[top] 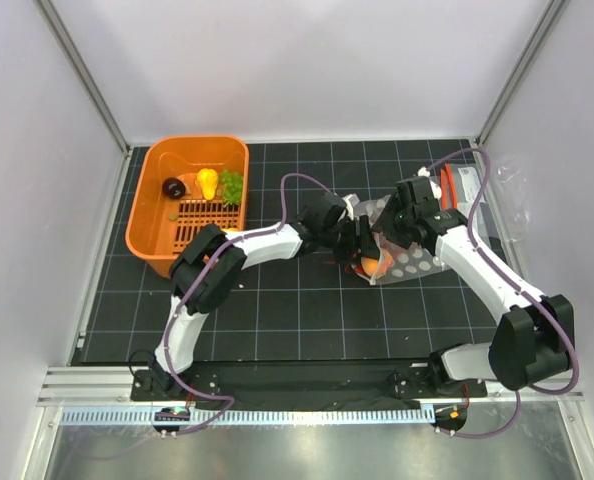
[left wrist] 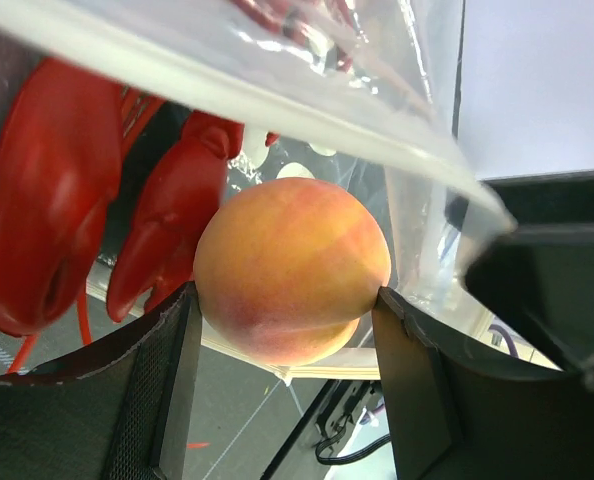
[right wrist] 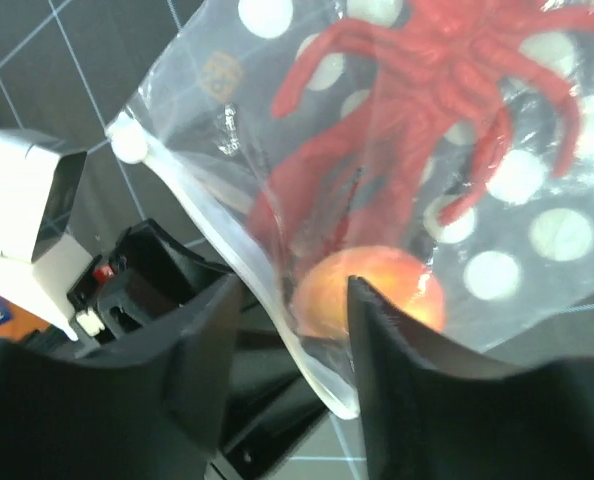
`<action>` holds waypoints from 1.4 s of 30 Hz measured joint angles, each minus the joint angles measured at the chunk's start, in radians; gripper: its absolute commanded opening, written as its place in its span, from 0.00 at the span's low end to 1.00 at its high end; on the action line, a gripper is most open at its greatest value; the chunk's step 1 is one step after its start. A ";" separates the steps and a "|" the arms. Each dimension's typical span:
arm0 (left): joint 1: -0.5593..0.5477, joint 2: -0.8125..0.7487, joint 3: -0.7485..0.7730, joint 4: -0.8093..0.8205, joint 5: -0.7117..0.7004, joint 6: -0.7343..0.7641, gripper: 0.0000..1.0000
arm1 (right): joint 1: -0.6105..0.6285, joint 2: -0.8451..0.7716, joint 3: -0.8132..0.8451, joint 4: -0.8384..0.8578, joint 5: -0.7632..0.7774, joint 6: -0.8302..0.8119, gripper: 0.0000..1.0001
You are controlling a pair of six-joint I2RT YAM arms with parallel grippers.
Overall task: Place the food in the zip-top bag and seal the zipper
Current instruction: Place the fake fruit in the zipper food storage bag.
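Left gripper [left wrist: 285,300] is clamped on the peach [left wrist: 292,265], holding it just inside the bag [top: 417,262] mouth, next to the lobster [right wrist: 427,120] already in the bag. Right gripper [right wrist: 292,300] straddles the bag's mouth edge with a gap showing, so can't tell if it's pinching. Grapes [top: 232,186] sit in the basket [top: 152,215], well apart on the bench [top: 307,310].

Bright, even light is coming from overhead, washing the white walls [top: 327,60] pale and casting only soft shadows on the black mat [top: 277,310]. In the left wrist view glare is streaking the bag [left wrist: 277,115] white; the peach [left wrist: 292,270] is showing sharp, and the left gripper's fingers [left wrist: 147,400] are sitting dark and sharp. In the right wrist view the lobster [right wrist: 427,120] is looking hazy through plastic, and the right gripper's fingers [right wrist: 427,400] are blurring into black shapes.
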State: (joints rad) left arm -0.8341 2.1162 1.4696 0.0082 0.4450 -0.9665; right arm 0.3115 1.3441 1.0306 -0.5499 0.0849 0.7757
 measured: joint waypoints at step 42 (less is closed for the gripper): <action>0.002 0.087 0.171 0.003 -0.045 0.055 0.03 | -0.396 -0.024 -0.114 -0.070 -0.053 -0.078 0.65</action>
State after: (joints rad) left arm -0.8318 2.2036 1.6402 0.0113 0.3996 -0.9115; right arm -0.0849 1.3197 0.9161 -0.6201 0.0322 0.6979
